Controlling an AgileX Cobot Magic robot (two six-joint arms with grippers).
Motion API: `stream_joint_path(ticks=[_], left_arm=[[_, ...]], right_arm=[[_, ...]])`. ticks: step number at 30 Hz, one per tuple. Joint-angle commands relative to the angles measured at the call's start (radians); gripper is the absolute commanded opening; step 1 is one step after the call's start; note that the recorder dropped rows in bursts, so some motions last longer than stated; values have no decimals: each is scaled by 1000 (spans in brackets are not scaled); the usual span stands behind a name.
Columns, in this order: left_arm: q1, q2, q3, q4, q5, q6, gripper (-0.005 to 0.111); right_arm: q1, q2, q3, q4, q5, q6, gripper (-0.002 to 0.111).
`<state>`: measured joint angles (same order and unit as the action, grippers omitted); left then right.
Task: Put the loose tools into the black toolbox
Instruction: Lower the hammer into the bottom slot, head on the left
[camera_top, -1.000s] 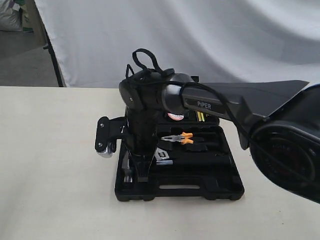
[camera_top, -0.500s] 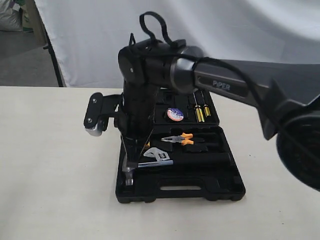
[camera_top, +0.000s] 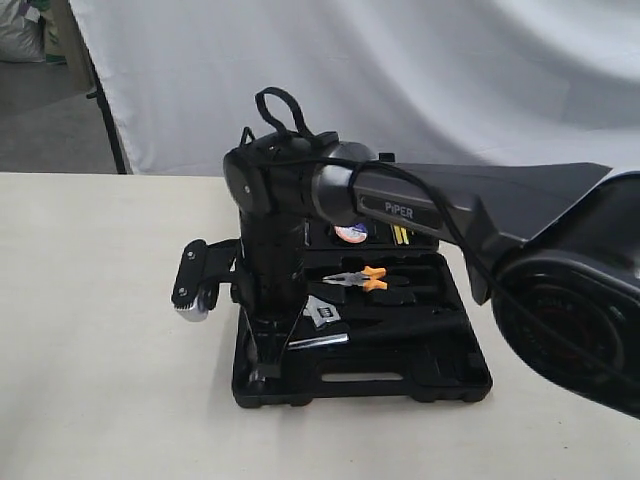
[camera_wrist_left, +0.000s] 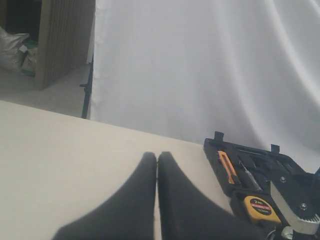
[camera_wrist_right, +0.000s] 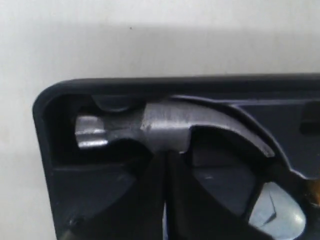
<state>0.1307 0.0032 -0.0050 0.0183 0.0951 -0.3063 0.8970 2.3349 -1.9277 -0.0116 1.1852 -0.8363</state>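
The black toolbox (camera_top: 400, 385) lies open on the table. The claw hammer (camera_wrist_right: 165, 127) rests in the recess at its front-left corner, steel head against the wall and black handle running right. My right gripper (camera_top: 262, 368) points straight down there; it is shut (camera_wrist_right: 166, 155), with its tips against the hammer's neck and nothing between them. The silver wrench (camera_top: 322, 312) lies in the box just behind the hammer. The tape roll (camera_top: 350, 234) sits in the rear half, partly hidden by the arm. My left gripper (camera_wrist_left: 157, 156) is shut and empty over bare table beside the toolbox (camera_wrist_left: 220, 150). It does not show in the exterior view.
Orange-handled pliers (camera_top: 360, 277) and yellow screwdrivers (camera_top: 400, 234) lie in the box. A yellow tape measure (camera_wrist_left: 257, 209) and an orange knife (camera_wrist_left: 227, 167) sit in its recesses. A white curtain (camera_top: 450, 80) hangs behind the beige table (camera_top: 100, 380).
The right arm rose half a second ago and has come back down onto the hammer's neck. The hammer's shaft now lies lower in the box.
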Motion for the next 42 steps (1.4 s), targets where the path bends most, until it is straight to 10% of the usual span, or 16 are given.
stream_joint_path(ticks=[1,42], left_arm=[[25,-3,-3,4,-7,-5,1],[25,-3,-3,4,-7,-5,1]], right_arm=[[2,-37,11,12,36,-2,0],[-93,18,11,63,36,70,0]])
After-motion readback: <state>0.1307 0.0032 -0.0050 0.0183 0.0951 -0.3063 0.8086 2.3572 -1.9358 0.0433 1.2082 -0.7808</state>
